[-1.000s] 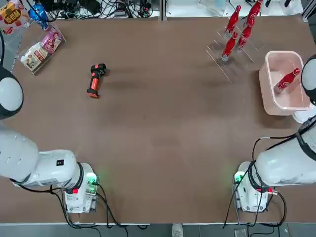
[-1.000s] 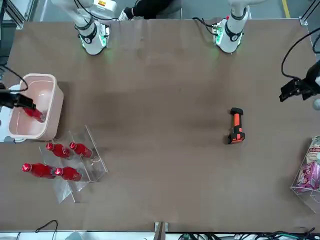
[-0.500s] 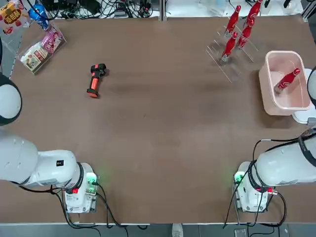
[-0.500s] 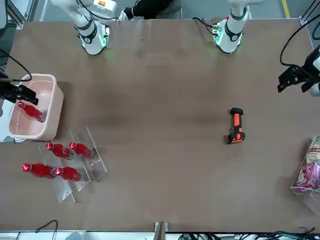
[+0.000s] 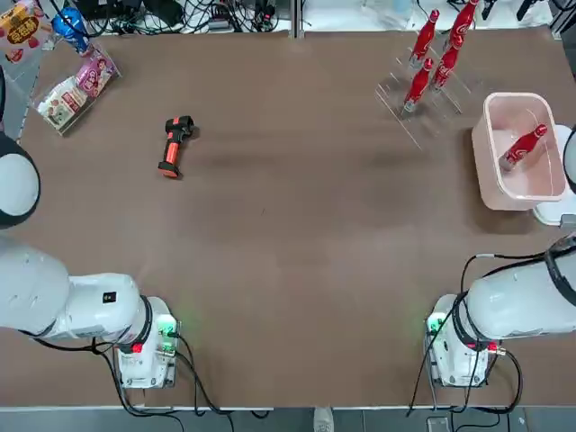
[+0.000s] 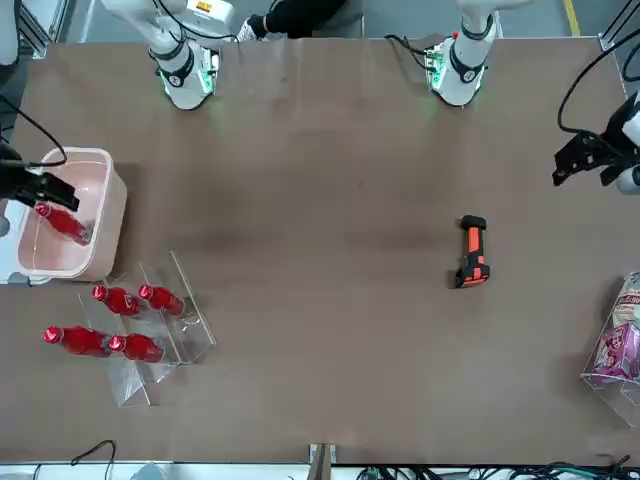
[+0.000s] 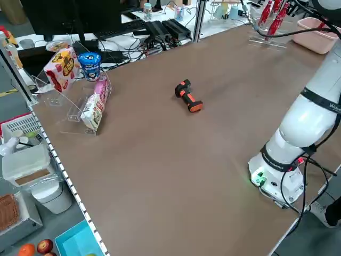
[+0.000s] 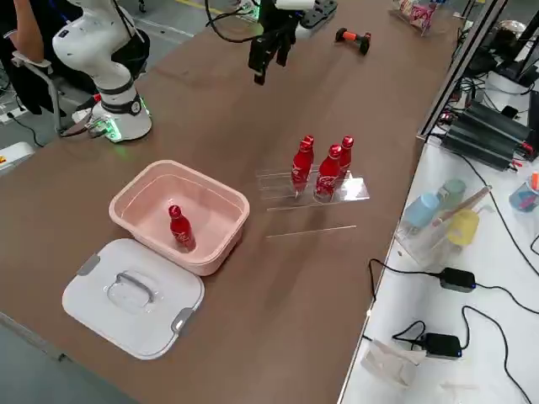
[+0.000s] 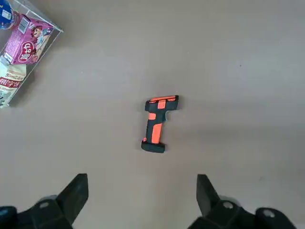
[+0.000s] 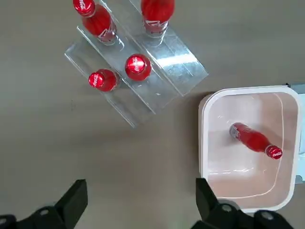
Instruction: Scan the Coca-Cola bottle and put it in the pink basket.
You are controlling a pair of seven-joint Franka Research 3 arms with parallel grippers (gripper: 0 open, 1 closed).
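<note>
Coca-Cola bottle (image 8: 182, 229) was seen lying in pink basket (image 8: 143, 241), nothing gripped. Right gripper (image 10: 142, 202) was held open near basket, left gripper (image 9: 143, 202) open over scanner (image 9: 160, 124). Placement looked basically done (scan couldn't be confirmed, tbh). Best handled by right arm being drawn clear of rim, jaws kept wide, bottle left unnudged.

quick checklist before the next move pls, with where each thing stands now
- bottle in basket: ok, the Coca-Cola bottle lies inside the pink basket
- right gripper let go: ok, open beside the basket, nothing held
- left gripper free: ok, open and empty near the scanner
- scanner put down: ok, flat on the table
- scan registered: cannot tell
</note>
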